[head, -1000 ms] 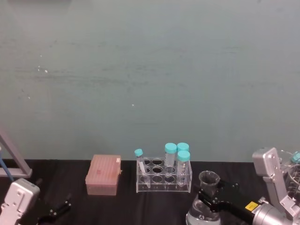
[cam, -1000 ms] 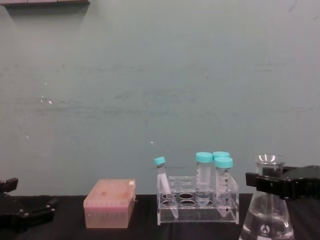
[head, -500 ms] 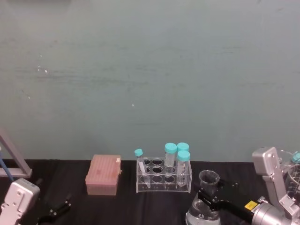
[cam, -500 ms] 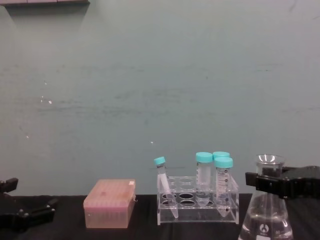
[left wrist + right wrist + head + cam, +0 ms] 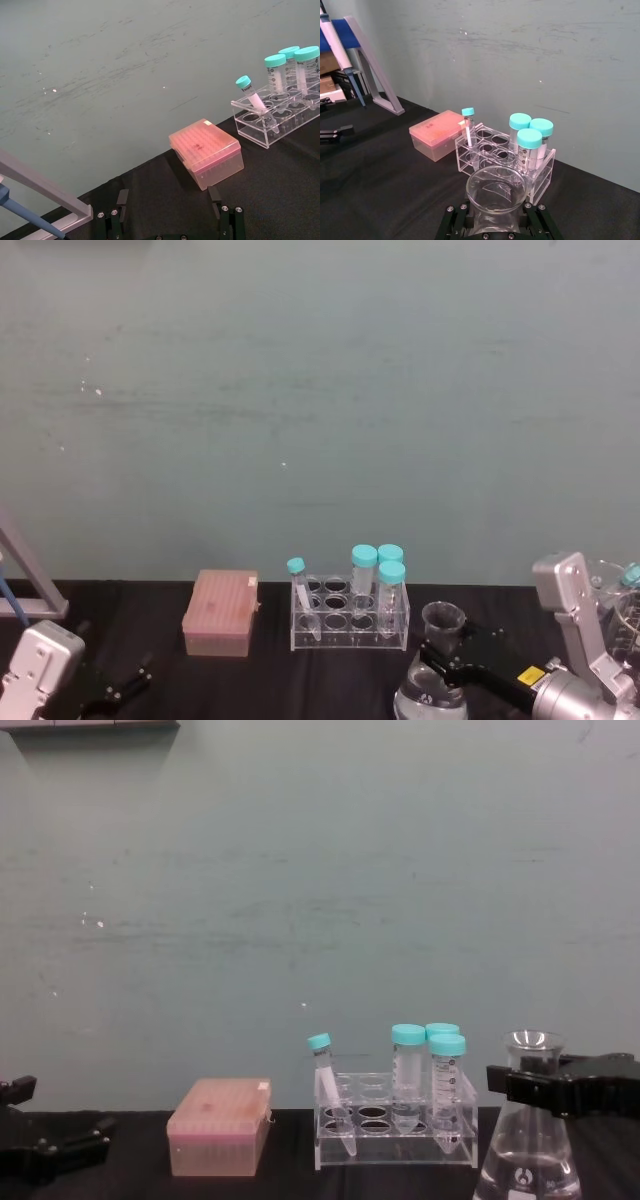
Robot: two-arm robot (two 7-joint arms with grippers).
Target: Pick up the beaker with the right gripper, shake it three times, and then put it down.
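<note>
The right gripper [image 5: 528, 1086] pinches the beaker [image 5: 528, 1160] at its neck, right of the tube rack [image 5: 395, 1132]. The beaker has stayed at about the same height over 1 second, held nearly still. The left gripper [image 5: 170, 220] rests spread, parked.

To the left of the beaker [image 5: 528, 1140] you have the clear rack [image 5: 395, 1132] with 4 teal-capped tubes [image 5: 446, 1080] standing near. Bare black table [image 5: 320, 680] lies in front, and the pink box [image 5: 219, 1126] sits farther left.
</note>
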